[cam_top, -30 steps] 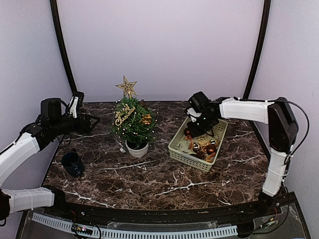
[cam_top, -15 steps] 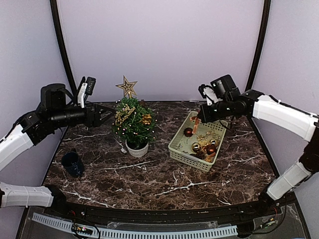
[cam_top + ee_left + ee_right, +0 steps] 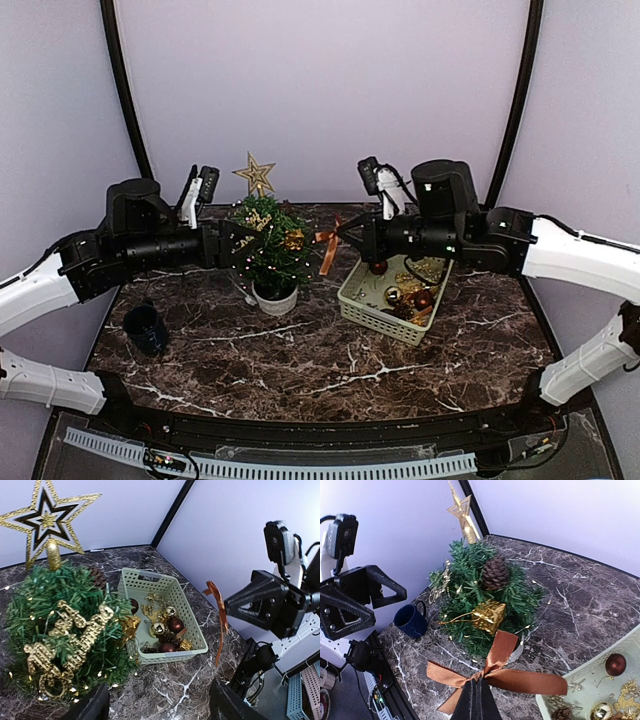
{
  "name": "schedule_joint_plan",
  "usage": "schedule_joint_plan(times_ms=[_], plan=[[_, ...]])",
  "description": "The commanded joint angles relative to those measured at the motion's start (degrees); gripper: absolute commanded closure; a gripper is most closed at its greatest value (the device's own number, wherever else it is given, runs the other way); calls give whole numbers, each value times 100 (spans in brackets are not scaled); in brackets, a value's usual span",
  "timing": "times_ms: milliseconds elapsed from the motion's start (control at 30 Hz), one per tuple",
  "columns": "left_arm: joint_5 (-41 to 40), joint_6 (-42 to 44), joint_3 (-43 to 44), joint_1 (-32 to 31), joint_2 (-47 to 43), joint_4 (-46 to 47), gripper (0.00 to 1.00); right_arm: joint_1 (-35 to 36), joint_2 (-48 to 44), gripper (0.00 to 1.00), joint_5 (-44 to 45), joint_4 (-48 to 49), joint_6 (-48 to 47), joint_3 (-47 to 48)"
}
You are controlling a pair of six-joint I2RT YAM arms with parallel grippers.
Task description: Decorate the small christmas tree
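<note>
1. Copper-brown ribbon bow (image 3: 327, 247) hangs from the right fingers (image 3: 349, 235), just beside the small christmas tree (image 3: 270, 252), which stands toward the desk's (image 3: 300, 360) far edge, left of centre.
2. The left fingers (image 3: 91, 707) are spread wide and empty, facing the tree.
3. The right fingers pinch the bow's knot. The bow looks ready for hanging, and the next move needs a bare branch.

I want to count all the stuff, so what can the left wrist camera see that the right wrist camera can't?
Only the left wrist camera shows the whole basket of ornaments, and the right gripper from outside, shut on the brown ribbon. Only the right wrist camera shows the blue mug and the open left gripper from outside. Both show the little tree, its gold star and the ribbon. The right wrist camera catches just a corner of the basket.
</note>
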Motion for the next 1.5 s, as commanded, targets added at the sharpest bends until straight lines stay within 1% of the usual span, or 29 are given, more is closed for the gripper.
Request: schedule_joint_plan(times_ms=[0, 100, 200, 267, 367, 533, 733, 1133, 1467], plan=[[-553, -77, -47, 111, -262, -464, 28, 320, 610, 100, 533, 300, 77, 583], [-345, -111, -98, 421, -377, -630, 28, 348, 1069, 100, 459, 116, 85, 1165], [-6, -188, -328, 962, -541, -557, 28, 343, 1482, 100, 409, -164, -25, 1737], [107, -177, -424, 1155, -629, -551, 28, 336, 1735, 100, 350, -410, -171, 2085], [157, -127, -506, 1275, -688, -594, 28, 319, 2065, 100, 317, -673, -380, 2517], [225, -109, -578, 1321, -708, -607, 28, 141, 2388, 100, 169, -854, -554, 2982], [154, -121, -653, 1335, -773, -601, 28, -54, 2631, 100, -121, -868, -448, 3302], [12, -153, -770, 1353, -930, -692, 28, -111, 3301, 100, -12, -1026, -261, 4006], [-58, -167, -812, 1362, -983, -763, 28, -116, 3520, 100, -204, -1164, -331, 4135]])
